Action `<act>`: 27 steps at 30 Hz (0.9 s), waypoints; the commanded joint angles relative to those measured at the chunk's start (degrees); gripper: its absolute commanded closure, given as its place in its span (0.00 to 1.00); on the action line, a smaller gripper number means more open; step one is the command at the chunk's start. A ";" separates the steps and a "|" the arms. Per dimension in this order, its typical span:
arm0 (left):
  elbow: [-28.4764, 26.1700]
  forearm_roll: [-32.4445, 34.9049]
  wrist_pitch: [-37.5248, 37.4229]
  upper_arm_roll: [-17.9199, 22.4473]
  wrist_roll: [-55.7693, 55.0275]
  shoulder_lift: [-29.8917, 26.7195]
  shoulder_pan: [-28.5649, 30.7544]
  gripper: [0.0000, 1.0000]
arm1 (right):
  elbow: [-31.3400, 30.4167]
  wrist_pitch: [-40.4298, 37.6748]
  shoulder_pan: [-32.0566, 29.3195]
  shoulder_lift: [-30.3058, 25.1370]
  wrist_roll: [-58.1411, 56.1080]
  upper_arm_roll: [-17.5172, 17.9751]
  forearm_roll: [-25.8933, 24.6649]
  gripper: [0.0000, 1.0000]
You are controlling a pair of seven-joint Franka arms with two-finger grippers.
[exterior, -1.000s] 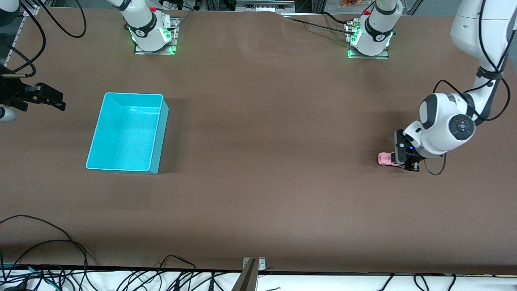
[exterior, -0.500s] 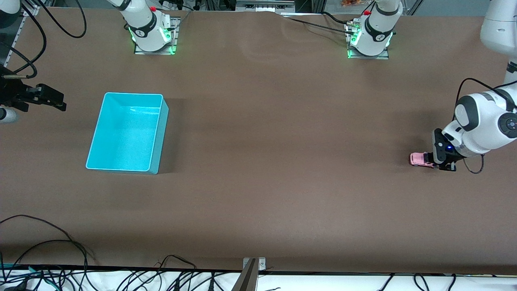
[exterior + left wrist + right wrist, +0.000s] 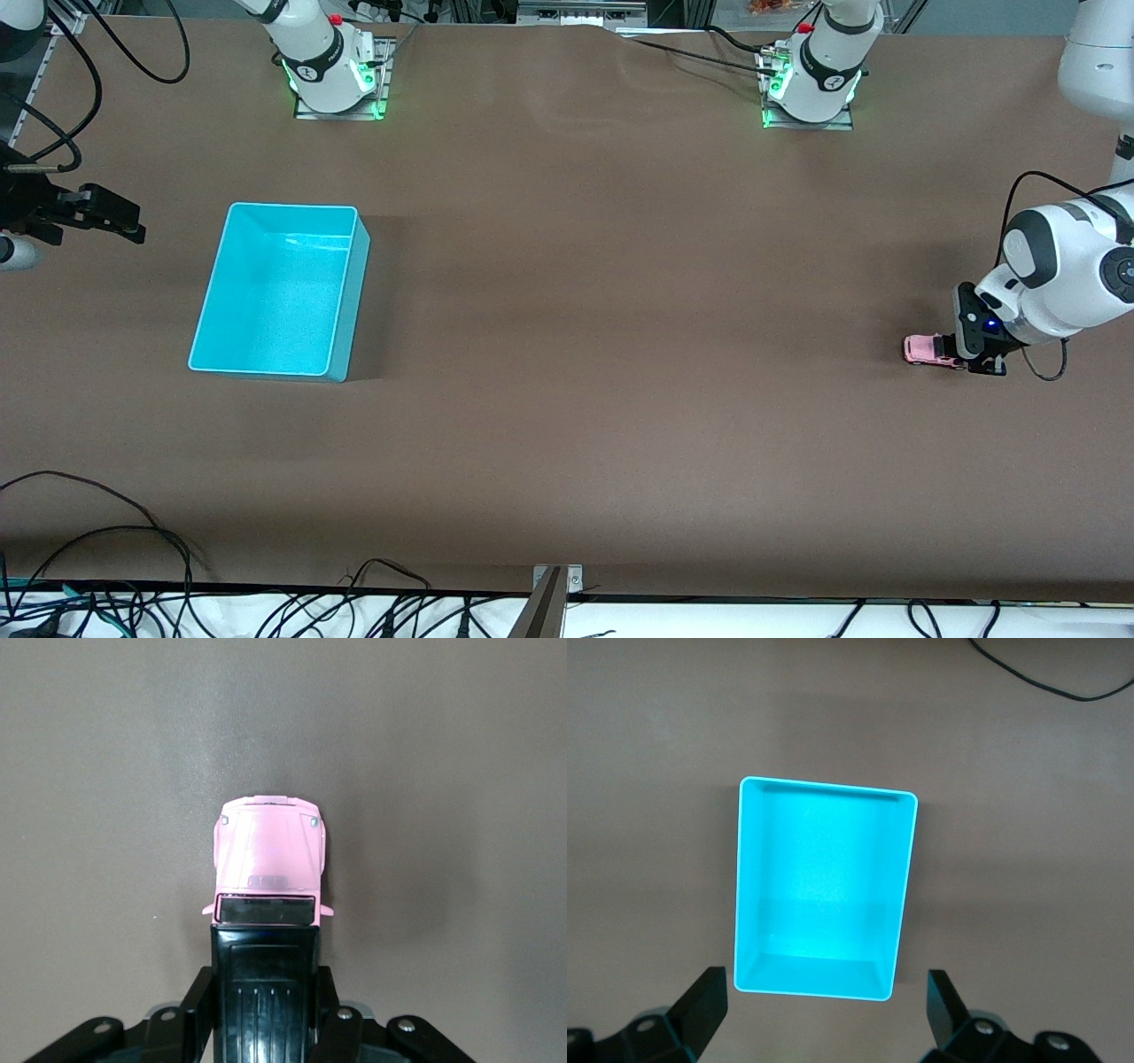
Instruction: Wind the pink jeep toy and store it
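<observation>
Since the earlier frames the left arm has drawn the pink jeep toy (image 3: 927, 349) backward along the table toward the left arm's end, the car travelling tail-first; over the last half second it has barely shifted, so the pull-back stroke looks close to its end.

Left gripper (image 3: 967, 353): fingers (image 3: 198, 992) clamped together on the rear of the jeep's black roof section, pink hood pointing away from the wrist; the car sits low at the table, wheels apparently on the surface, though contact is not clearly visible.

Right gripper (image 3: 120, 221): jaws spread wide, holding nothing, waiting at the right arm's end of the table; the right wrist view looks down on the turquoise bin (image 3: 347, 292), fingertips (image 3: 700, 1001) well apart.

Bin and jeep are well apart, at separate ends of the brown table (image 3: 602, 266); bin is empty.

Judgement on step in hand (winding by drag-back):
- keep steady downward pressure so the wheels roll and do not skid; a lifted wheel winds nothing;
- pull straight along the car's own axis; the wrist view shows it squarely aligned with the fingers, so hold that heading;
- hood aims toward the bin's end of the table; check the line before letting go;
- part both fingers at once, or the car may veer.
</observation>
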 commanded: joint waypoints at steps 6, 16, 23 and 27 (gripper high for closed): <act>0.42 0.55 -2.10 -0.08 1.40 3.17 1.83 0.87 | 1.83 -1.03 -0.14 0.24 -0.08 -0.04 0.45 0.00; 0.42 -1.03 -2.54 -0.08 1.31 3.08 2.44 0.88 | 1.83 -1.03 -0.14 0.24 -0.08 -0.04 0.45 0.00; 0.42 -1.03 -2.54 -0.08 1.31 3.08 3.15 0.87 | 1.83 -1.03 -0.14 0.24 -0.08 -0.04 0.45 0.00; 0.51 -1.03 -2.63 -0.26 1.31 2.99 3.06 0.16 | 1.83 -1.03 -0.23 0.24 -0.08 -0.04 0.45 0.00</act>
